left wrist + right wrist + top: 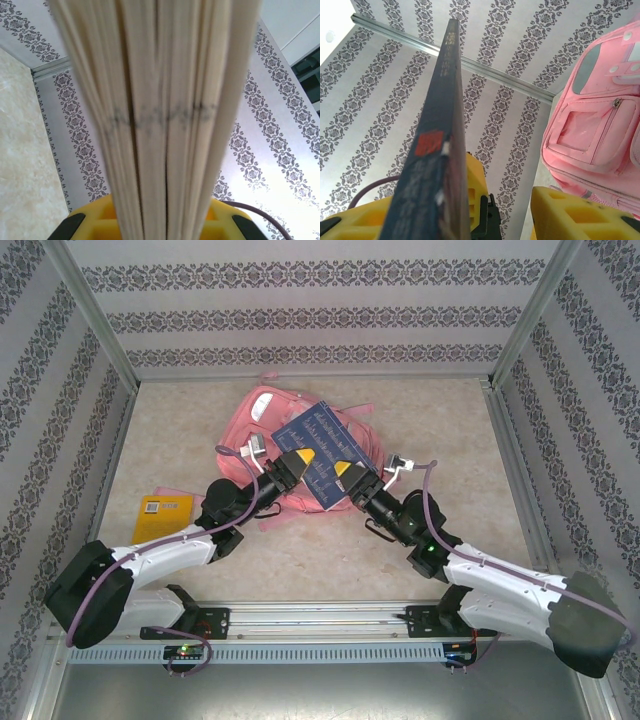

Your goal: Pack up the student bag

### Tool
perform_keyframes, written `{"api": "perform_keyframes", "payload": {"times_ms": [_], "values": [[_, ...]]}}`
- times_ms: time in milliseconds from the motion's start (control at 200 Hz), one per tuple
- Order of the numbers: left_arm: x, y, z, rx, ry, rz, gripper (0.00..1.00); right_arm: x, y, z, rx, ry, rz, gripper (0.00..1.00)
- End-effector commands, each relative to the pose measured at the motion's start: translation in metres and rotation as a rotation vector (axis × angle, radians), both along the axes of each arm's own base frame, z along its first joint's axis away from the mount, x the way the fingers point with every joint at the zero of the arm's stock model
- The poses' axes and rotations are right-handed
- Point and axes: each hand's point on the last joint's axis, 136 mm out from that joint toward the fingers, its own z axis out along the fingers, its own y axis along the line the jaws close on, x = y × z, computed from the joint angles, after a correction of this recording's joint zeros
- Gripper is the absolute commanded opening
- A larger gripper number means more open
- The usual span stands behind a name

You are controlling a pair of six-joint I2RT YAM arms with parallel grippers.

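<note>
"Top external puts the bag point(262, 415) at centre frame on the tabletop, with the book point(325, 445) tilted over it. The left tool point(297, 462) pinches the page edges. The right tool point(347, 475) stands spread, the spine merely leaning against it."

"So one pinch carries the book. If that pinch is shallow, the book could swing or slip, and land on top of the bag rather than inside."

Pink student bag point(245, 425), dark blue book point(325, 445) — walls point(300, 315) bear grey floral stripes.
</note>
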Motion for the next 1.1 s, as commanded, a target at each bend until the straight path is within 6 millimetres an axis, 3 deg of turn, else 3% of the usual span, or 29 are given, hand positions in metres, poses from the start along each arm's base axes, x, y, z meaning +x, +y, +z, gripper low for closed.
{"api": "perform_keyframes", "payload": {"times_ms": [0,65,150,215,260,300,370,440,540,675,909,1099], "values": [[-0.003,0.000,0.021,-0.032,-0.067,0.016,0.00,-0.002,0.001,0.023,0.058,-0.050,-0.003,0.54],[-0.003,-0.001,0.018,-0.025,-0.058,0.013,0.00,-0.003,0.003,0.023,0.053,-0.058,0.006,0.46],[-0.004,-0.009,0.018,-0.003,-0.061,-0.025,0.00,-0.003,0.001,0.023,0.039,-0.070,-0.005,0.25],[-0.005,-0.017,0.016,0.041,-0.059,-0.057,0.00,-0.002,-0.008,0.020,0.018,-0.071,-0.048,0.11],[-0.005,-0.020,0.010,0.083,-0.043,-0.064,0.00,-0.001,-0.018,0.015,0.002,-0.061,-0.092,0.06],[-0.004,-0.021,0.003,0.131,-0.027,-0.061,0.07,0.000,-0.030,0.012,-0.011,-0.055,-0.137,0.05],[-0.002,-0.022,-0.011,0.268,-0.005,-0.055,0.33,0.000,-0.049,-0.001,-0.081,-0.030,-0.204,0.03],[0.001,-0.021,-0.027,0.495,0.006,-0.054,0.43,0.000,-0.072,-0.020,-0.184,0.015,-0.270,0.00],[0.009,-0.020,-0.049,0.771,0.026,-0.076,0.47,-0.004,-0.109,-0.044,-0.284,0.086,-0.356,0.00],[0.035,-0.026,-0.077,1.004,0.054,-0.093,0.54,-0.009,-0.140,-0.063,-0.357,0.144,-0.410,0.00],[0.088,-0.044,-0.134,1.288,0.185,-0.127,0.53,-0.017,-0.169,-0.088,-0.513,0.195,-0.459,0.00],[0.114,-0.061,-0.166,1.376,0.183,-0.159,0.52,-0.022,-0.174,-0.094,-0.563,0.186,-0.447,0.00]]}}
